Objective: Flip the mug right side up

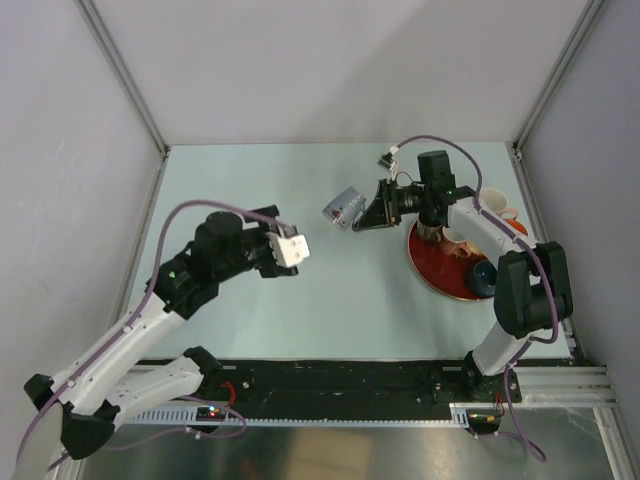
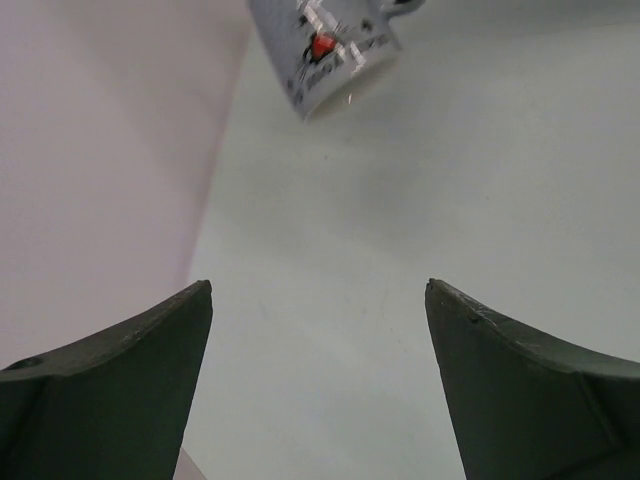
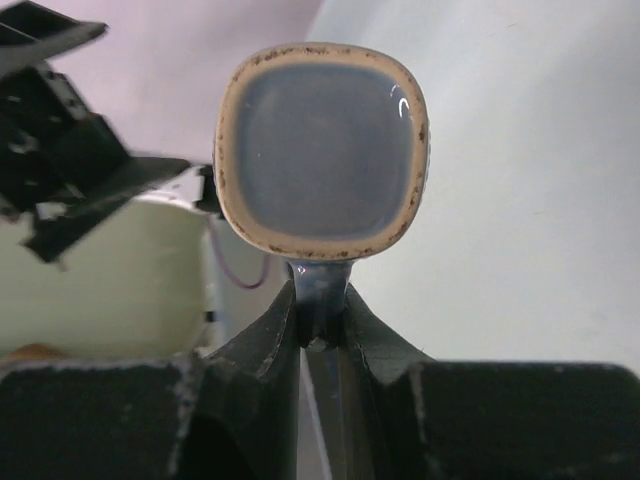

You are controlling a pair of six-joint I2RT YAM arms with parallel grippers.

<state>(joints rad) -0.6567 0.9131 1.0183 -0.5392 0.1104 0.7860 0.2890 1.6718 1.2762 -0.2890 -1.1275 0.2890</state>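
From the top view we see the mug (image 1: 344, 208) held off the tabletop (image 1: 340, 310), a little right of the middle and nearer the far edge, tilted on its side. The right tool (image 1: 372, 212) grips it from the right-edge side. Only the right wrist view shows how. The right tool (image 3: 322, 315) is pressed together on the thin handle (image 3: 322, 290), and one rounded-square end of the mug (image 3: 322, 150), grey-blue inside a speckled beige ring, faces that camera. We cannot tell whether that end is the mouth or the base.

The left wrist view shows what the others miss: the mug's pale wall (image 2: 325, 45) carries dark print and a small red mark. There the left tool (image 2: 320, 380) is spread wide with nothing between its fingers, and it points toward the mug. From above, the left tool (image 1: 292, 250) sits left of the middle, apart from the mug.

A red plate (image 1: 432, 278) near the right edge holds several cups (image 1: 484, 278).
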